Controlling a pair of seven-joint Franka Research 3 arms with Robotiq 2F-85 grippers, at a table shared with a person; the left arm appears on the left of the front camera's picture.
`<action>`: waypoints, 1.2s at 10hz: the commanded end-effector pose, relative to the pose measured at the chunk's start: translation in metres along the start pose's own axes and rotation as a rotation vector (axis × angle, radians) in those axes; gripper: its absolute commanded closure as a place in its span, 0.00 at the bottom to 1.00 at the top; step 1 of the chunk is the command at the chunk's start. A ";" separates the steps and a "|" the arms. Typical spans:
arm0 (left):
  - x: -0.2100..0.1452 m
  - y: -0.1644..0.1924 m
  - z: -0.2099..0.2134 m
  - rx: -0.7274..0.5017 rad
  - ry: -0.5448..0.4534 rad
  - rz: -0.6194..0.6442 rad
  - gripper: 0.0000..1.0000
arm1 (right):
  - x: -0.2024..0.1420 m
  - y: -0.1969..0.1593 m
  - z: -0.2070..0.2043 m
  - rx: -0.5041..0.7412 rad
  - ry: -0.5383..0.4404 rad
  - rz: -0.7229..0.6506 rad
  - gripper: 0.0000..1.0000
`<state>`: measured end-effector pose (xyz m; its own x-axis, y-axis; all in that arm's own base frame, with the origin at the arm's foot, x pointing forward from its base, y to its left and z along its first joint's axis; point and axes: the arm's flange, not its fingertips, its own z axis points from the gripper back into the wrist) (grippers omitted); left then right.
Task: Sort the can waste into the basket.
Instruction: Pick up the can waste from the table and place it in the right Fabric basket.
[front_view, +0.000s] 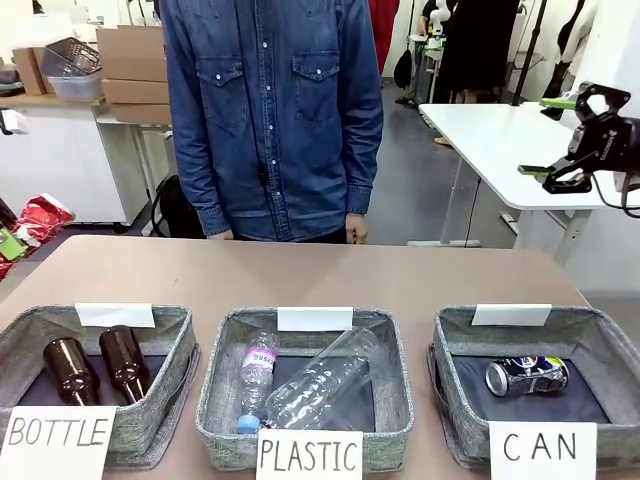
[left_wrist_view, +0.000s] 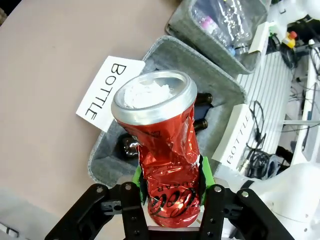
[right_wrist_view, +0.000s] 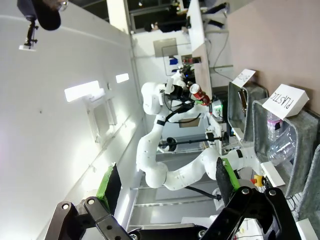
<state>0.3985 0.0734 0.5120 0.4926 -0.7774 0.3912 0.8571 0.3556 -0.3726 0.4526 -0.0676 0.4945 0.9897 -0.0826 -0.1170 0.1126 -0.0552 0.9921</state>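
At the far side of the table (front_view: 300, 275), as seen from the front, stands a person (front_view: 272, 110) in a denim shirt. Three grey baskets line the near edge. The BOTTLE basket (front_view: 150, 435) holds two brown bottles (front_view: 98, 365), and the PLASTIC basket (front_view: 225, 440) holds clear bottles (front_view: 320, 385) lying crossed. The CAN basket (front_view: 462, 435) sits at the right. In it the dark can (front_view: 527, 376) lies on its side, blue-black and silver. The red can (front_view: 40, 216) shows at the picture's left edge, well apart from the CAN basket, with the other two baskets between. The right gripper (front_view: 546, 136) hangs high at the right, jaws spread wide around nothing.

In the left wrist view, the left gripper (left_wrist_view: 172, 177) clamps the red can between its green pads (left_wrist_view: 138, 176). The can stands along the fingers, its body crumpled and creased, with a round silver rim and a pale inside. The BOTTLE basket lies straight behind it, its bottles partly hidden by the can, and the PLASTIC basket is farther off.

In the right wrist view, that gripper's jaws stand wide with open air between them. Far off, the left arm (right_wrist_view: 150, 150) holds the red can aloft.
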 end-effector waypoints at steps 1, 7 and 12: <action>0.040 -0.017 0.007 0.002 -0.002 -0.010 0.54 | 0.000 0.000 0.000 0.000 0.000 0.000 0.00; 0.364 -0.142 -0.080 0.108 0.193 -0.428 0.54 | -0.098 0.120 0.155 -0.189 -0.445 -0.080 0.00; 0.498 -0.237 -0.221 0.056 0.326 -0.648 0.54 | -0.186 0.088 0.295 -0.051 -0.749 -0.069 0.00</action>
<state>0.4065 -0.4912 0.5981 -0.1885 -0.9351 0.3002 0.9634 -0.2353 -0.1282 0.2452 -0.3464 0.6005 0.6610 -0.7313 -0.1682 0.2277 -0.0182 0.9736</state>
